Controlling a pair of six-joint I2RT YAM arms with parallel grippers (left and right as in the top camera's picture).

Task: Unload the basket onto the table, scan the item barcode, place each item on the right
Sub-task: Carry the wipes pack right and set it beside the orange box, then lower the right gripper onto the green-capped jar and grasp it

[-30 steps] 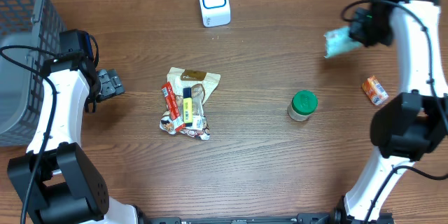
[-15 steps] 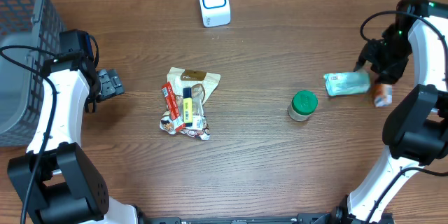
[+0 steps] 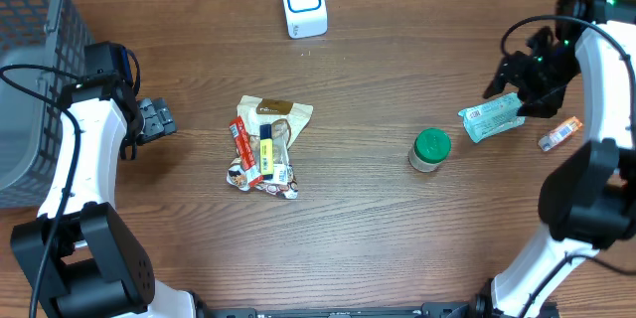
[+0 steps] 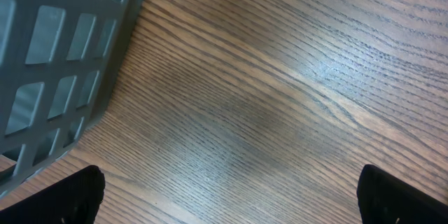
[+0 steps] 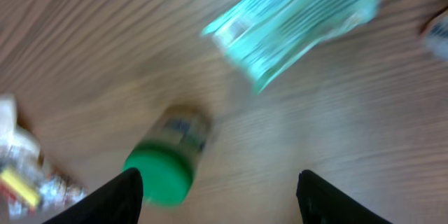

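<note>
The teal packet [image 3: 490, 117] lies flat on the wooden table [image 3: 397, 248], just right of the green-lidded jar [image 3: 429, 150] and a little farther from the robot than it, apart from the jar. In the blurred right wrist view the packet [image 5: 297, 21] sits beyond the jar [image 5: 164, 161], clear of both fingers [image 5: 115, 196].

The right gripper [image 3: 517, 84] hangs over the packet's end farthest from the jar. Its jaws are spread apart and hold nothing. A small orange packet [image 3: 558, 133] lies farther right of the jar, past the teal one.

The white scanner [image 3: 303, 2] stands well to the jar's left, near the far edge of the table. A heap of snack packets [image 3: 266, 146] lies level with the jar, well to its left.

Farther left of the jar, the left gripper [image 3: 154, 119] is beside the grey basket [image 3: 30, 79]. Its fingers [image 4: 77, 192] are fully spread over bare wood, gripping nothing.
</note>
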